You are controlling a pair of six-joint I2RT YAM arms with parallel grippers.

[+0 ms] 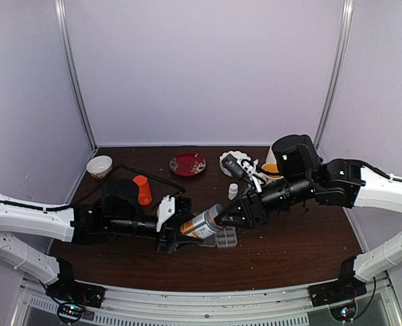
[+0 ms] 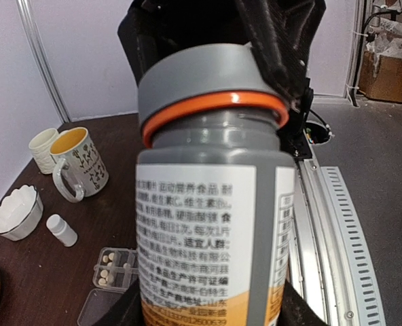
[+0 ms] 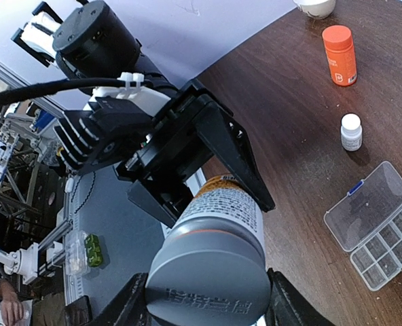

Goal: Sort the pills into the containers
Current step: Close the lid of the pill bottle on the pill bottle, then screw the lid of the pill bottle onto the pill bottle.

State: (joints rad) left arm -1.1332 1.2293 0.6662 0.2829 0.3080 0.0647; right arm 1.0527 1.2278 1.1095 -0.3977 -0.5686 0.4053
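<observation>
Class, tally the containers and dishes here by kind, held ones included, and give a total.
Bottles: 3 (grey bottle, orange bottle, white bottle)
Mugs: 2 (yellow-lined mug, ribbed mug)
Bowls: 2 (plain bowl, scalloped bowl)
Plates: 1 (red plate)
Pill box: 1
Total: 9

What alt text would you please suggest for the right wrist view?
A grey-capped bottle fills the view, the right pincer on its cap, the left pincer on its body. On the dark table beyond: an open pill box, a small white bottle, an orange bottle.
</observation>
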